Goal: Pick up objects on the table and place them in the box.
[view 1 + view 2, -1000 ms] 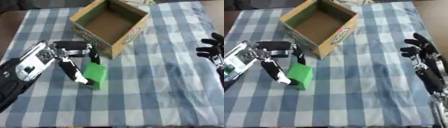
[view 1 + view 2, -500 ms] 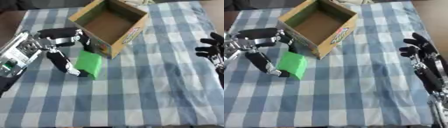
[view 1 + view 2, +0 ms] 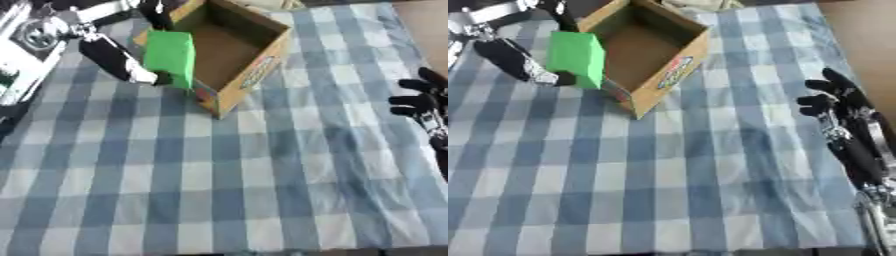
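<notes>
Fingers (image 3: 114, 55) of left hand (image 3: 52, 35) pinching green block (image 3: 171, 57) at box (image 3: 254, 60) near wall, carry step; next: shift over opening & release; right hand (image 3: 837, 97) idle, relaxed.

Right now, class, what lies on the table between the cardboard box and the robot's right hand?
Nothing: between the cardboard box and the idle right hand only bare blue-checked tablecloth shows, clearest in the right eye view.
</notes>
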